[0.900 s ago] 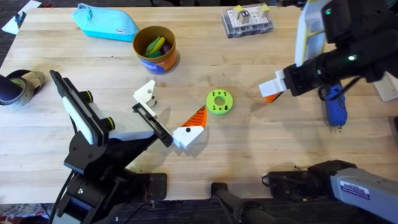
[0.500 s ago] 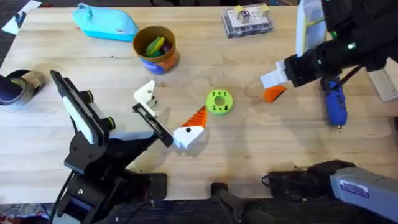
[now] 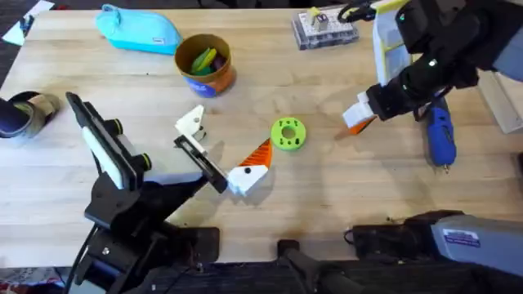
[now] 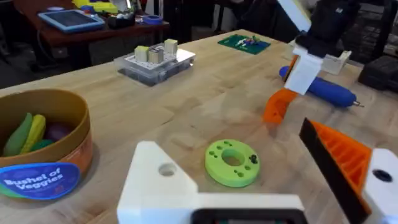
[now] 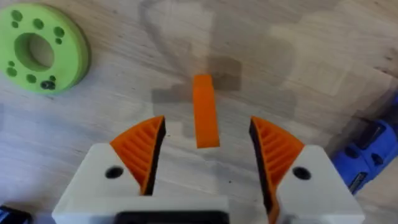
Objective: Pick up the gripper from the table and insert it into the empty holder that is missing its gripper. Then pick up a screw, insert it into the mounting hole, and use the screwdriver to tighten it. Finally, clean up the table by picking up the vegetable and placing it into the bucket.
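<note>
On the wooden table (image 3: 343,196), the right gripper (image 5: 208,146) is held spread wide above the loose orange gripper wedge (image 5: 204,111), one ribbed pad to each side and neither touching it. The wedge stands on its narrow edge toward the right side of the table, between the green plastic disc (image 3: 288,134) and the blue screwdriver (image 3: 439,137). The left gripper (image 4: 261,186) is seen with one bare white holder block (image 4: 158,180) and one orange finger fitted; it is fully open.

The yellow bucket (image 3: 203,64) is placed well apart, toward the far left. The wedge is judged to be light, stiff and ribbed, so slipping is unlikely if the flat sides are squeezed near the thick end. A grip at the tapered point is to be avoided, since the part may be pinched out sideways.

Open room is available around the wedge. The screwdriver is found near on one side, and the disc somewhat farther off on the other. The table edges are well apart from the wedge.
</note>
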